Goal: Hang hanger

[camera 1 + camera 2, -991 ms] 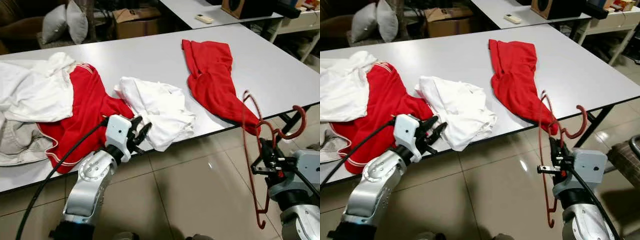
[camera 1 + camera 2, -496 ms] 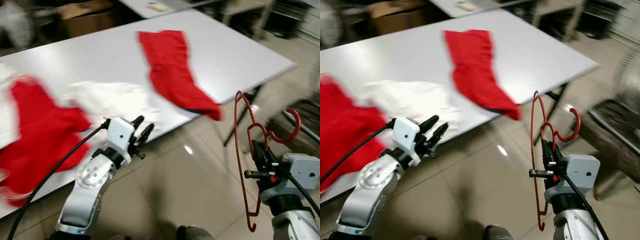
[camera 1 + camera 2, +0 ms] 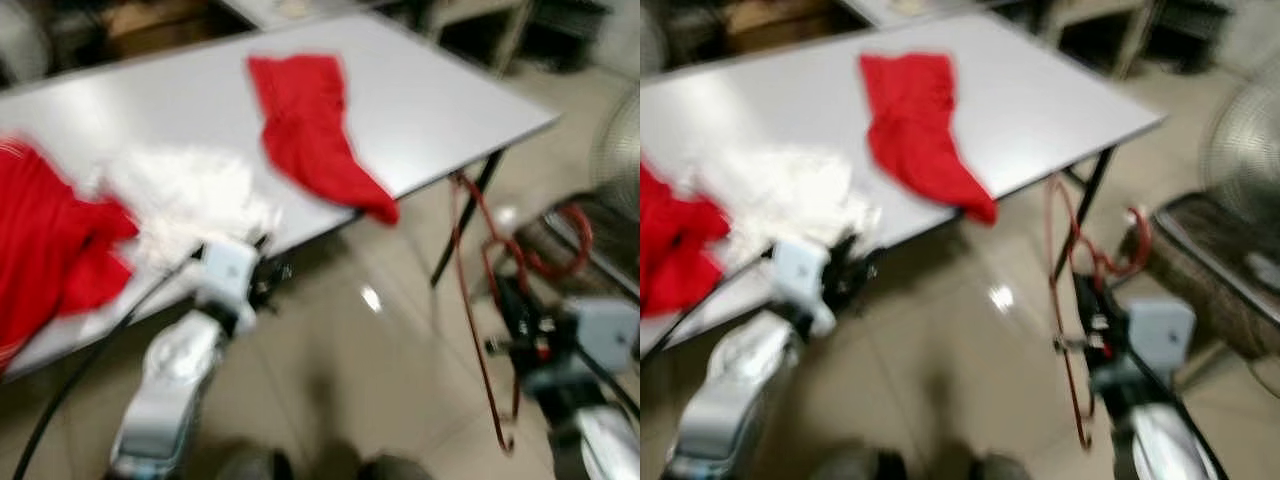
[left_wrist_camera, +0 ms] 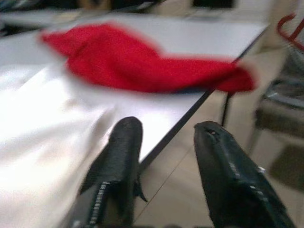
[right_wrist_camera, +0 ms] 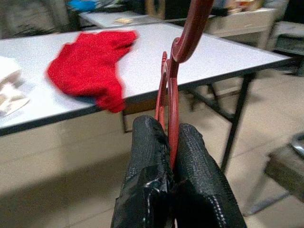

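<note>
Head view shifted; hanger (image 5: 172,90) clamped.

My two head eyes look forward and down, blurred, over the counter (image 3: 440,90) and the tiled floor (image 3: 390,370). My left wrist camera sits close behind its fingers (image 4: 121,156), facing the counter edge. My right wrist camera looks along its fingers (image 5: 147,156). All views share the red garment (image 3: 915,125).
</note>
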Robot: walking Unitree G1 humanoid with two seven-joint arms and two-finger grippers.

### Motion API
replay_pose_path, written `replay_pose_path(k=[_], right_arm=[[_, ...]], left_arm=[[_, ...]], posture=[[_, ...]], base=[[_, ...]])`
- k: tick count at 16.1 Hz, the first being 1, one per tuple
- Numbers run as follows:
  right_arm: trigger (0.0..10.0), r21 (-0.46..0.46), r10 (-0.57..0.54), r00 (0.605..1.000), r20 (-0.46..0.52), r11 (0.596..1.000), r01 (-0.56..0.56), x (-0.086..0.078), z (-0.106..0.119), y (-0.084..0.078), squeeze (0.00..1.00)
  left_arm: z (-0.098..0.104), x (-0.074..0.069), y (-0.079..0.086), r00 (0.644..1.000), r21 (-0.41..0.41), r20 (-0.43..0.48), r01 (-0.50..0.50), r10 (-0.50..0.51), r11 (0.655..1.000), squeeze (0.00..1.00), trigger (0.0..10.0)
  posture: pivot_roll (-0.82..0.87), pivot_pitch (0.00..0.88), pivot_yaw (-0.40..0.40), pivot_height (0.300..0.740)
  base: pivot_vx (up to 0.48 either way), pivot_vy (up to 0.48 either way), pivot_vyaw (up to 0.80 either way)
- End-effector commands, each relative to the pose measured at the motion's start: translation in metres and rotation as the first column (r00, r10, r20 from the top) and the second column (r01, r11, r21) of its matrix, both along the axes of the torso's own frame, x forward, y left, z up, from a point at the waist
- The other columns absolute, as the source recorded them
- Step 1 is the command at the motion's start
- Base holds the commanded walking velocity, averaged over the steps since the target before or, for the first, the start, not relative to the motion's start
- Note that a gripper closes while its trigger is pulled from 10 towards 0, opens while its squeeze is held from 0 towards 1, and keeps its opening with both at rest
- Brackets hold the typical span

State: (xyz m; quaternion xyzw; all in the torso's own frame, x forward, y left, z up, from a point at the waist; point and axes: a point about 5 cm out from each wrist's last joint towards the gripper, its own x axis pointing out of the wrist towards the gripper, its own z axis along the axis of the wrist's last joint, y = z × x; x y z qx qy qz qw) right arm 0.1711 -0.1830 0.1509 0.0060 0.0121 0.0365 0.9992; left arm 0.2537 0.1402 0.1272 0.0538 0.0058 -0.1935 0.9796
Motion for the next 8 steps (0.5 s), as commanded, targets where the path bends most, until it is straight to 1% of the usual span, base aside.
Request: replay_pose_path(k=[1,2,3,4,5,6,7,8], right_arm=[[10.0,0.006,0.014,1.0,-0.017,1.0,-0.013,0.0,-0.003,0.0,0.0],[10.0,0.006,0.016,1.0,-0.017,1.0,-0.016,0.0,-0.004,0.0,0.0],[10.0,0.007,0.018,1.0,-0.017,1.0,-0.018,0.001,-0.004,0.001,0.0],[10.0,0.006,0.021,1.0,-0.016,1.0,-0.021,0.002,-0.004,0.001,0.0],[10.0,0.003,0.024,1.0,-0.015,1.0,-0.024,0.003,-0.004,0.002,0.0],[10.0,-0.003,0.024,1.0,-0.011,1.0,-0.024,0.004,-0.004,0.001,0.0],[10.0,-0.008,0.025,1.0,-0.009,1.0,-0.025,0.005,-0.004,0.001,0.0],[10.0,-0.012,0.027,1.0,-0.009,1.0,-0.027,0.006,-0.004,0.001,0.0]], left_arm=[[0.01,0.004,0.006,0.998,0.048,0.053,-0.019,0.017,0.999,1.0,10.0],[0.007,0.007,0.01,0.999,0.128,0.028,-0.028,0.025,0.991,1.0,10.0],[0.005,0.009,0.012,0.999,0.182,0.022,-0.032,0.029,0.983,1.0,10.0],[0.002,0.013,0.016,0.999,0.258,0.019,-0.041,0.037,0.965,1.0,10.0],[0.0,0.018,0.018,0.999,0.299,0.021,-0.047,0.043,0.953,1.0,10.0],[-0.004,0.024,0.016,0.999,0.326,0.0,-0.033,0.035,0.945,0.04,10.0],[-0.007,0.026,0.013,1.0,0.34,-0.02,-0.012,0.02,0.94,0.0,10.0],[-0.01,0.029,0.012,0.999,0.349,-0.037,0.001,0.013,0.937,0.0,10.0]], posture=[[-0.13,0.122,0.021,0.74],[-0.13,0.119,0.024,0.74],[-0.13,0.114,0.03,0.74],[-0.13,0.11,0.036,0.74],[-0.13,0.107,0.041,0.74],[-0.13,0.102,0.047,0.74],[-0.14,0.099,0.05,0.74],[-0.14,0.097,0.052,0.74]], base=[[0.0,0.0,0.0],[0.0,0.0,0.0],[0.0,0.0,0.0],[0.0,0.0,0.0],[0.0,0.0,0.0],[0.0,0.0,0.0],[0.0,0.0,0.0],[0.0,0.0,0.0]])
